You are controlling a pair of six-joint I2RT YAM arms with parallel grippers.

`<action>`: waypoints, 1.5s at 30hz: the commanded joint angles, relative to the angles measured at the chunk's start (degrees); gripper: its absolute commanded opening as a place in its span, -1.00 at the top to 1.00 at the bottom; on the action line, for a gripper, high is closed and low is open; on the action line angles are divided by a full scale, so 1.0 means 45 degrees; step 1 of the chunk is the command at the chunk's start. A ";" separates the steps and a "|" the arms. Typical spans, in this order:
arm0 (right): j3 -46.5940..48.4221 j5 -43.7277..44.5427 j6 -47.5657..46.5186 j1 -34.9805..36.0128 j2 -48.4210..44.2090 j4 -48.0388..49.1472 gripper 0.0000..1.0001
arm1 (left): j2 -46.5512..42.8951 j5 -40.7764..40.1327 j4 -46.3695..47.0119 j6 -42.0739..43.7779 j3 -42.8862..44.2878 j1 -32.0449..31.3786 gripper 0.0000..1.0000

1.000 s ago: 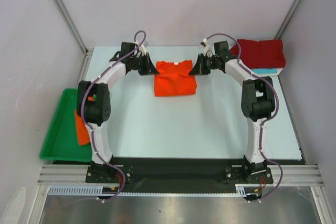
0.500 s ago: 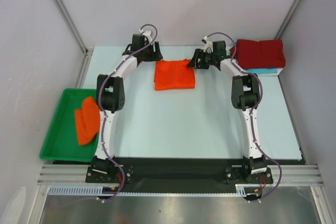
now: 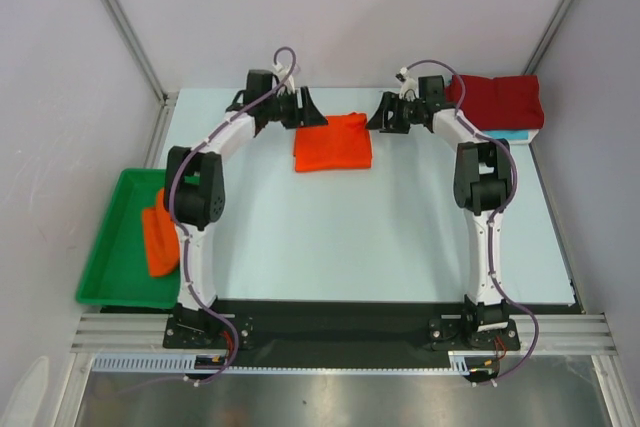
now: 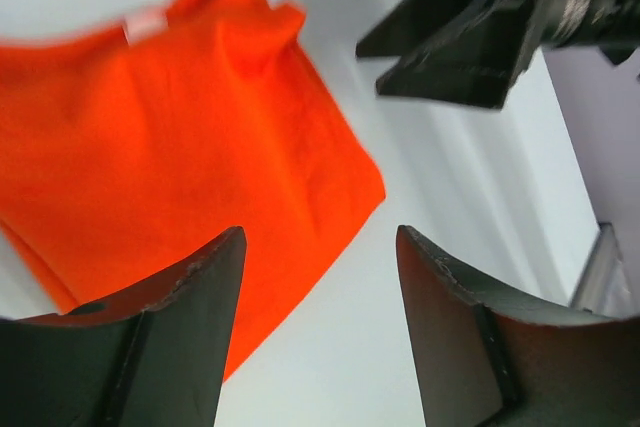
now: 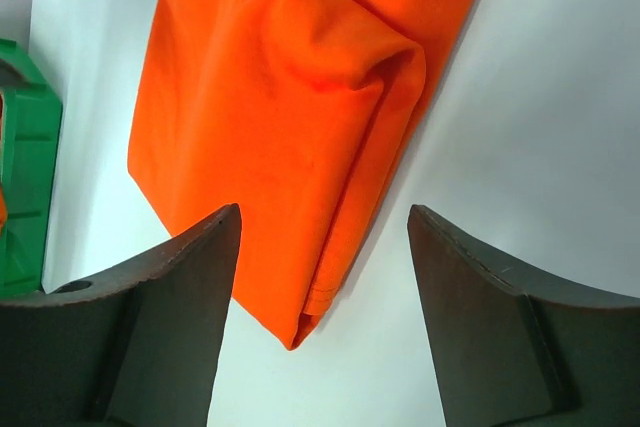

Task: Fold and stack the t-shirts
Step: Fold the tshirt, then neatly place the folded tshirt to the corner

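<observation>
A folded bright orange t-shirt (image 3: 333,143) lies flat at the back middle of the table, also seen in the left wrist view (image 4: 170,137) and the right wrist view (image 5: 280,107). My left gripper (image 3: 312,112) (image 4: 318,237) hovers open just off the t-shirt's far left corner, holding nothing. My right gripper (image 3: 378,117) (image 5: 325,209) stands open beside its far right corner, also empty. A folded dark red t-shirt (image 3: 495,100) rests on a light turquoise t-shirt (image 3: 505,134) at the back right. Another orange t-shirt (image 3: 160,237) lies crumpled in the tray.
A green plastic tray (image 3: 110,247) (image 5: 25,197) sits off the table's left edge. Grey walls and metal posts close in the back and sides. The right gripper's black fingers (image 4: 470,37) show at the top of the left wrist view.
Both grippers were shut on the orange t-shirt's far edge; they have opened and let it go. The t-shirt now lies folded, with both grippers just off its far corners.
</observation>
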 commanded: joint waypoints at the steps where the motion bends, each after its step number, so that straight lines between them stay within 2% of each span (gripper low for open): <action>1: 0.0115 -0.0427 0.0055 0.0099 0.0393 -0.0098 -0.47 | 0.0928 0.1820 0.0204 -0.1046 -0.0850 -0.0078 -0.34; 15: 0.0799 -0.0856 0.0621 0.0333 0.1975 0.0077 -0.45 | 0.2414 0.1527 -0.0050 -0.1202 -0.0364 -0.0195 -0.30; 29: 0.0721 -0.1403 0.1812 0.0705 0.2835 0.0663 -0.42 | 0.2219 0.1234 -0.0128 -0.1085 -0.0617 -0.0195 -0.30; 35: 0.0565 -0.2027 0.2710 0.0744 0.3206 0.1307 -0.32 | 0.2199 0.1136 -0.0108 -0.1065 -0.0500 -0.0214 -0.30; 38: 0.0545 -0.2242 0.2887 0.0802 0.3304 0.1503 -0.20 | 0.2160 0.1078 -0.0148 -0.0929 -0.0480 -0.0253 -0.30; 41: 0.0526 -0.2399 0.2790 0.0881 0.3304 0.1542 0.10 | 0.2083 0.0922 -0.0187 -0.0792 -0.0383 -0.0292 -0.29; 43: 0.0545 -0.2497 0.2596 0.0920 0.3284 0.1484 0.22 | 0.1985 0.0805 -0.0342 -0.0579 -0.0266 -0.0312 -0.29; 44: 0.0545 -0.2381 0.2420 0.0920 0.3246 0.1387 0.31 | 0.1907 0.0746 -0.0401 -0.0461 -0.0188 -0.0331 -0.30; 45: 0.0603 -0.2245 0.2206 0.0920 0.3013 0.1038 0.58 | 0.1849 0.0630 -0.0517 -0.0286 0.0006 -0.0331 -0.30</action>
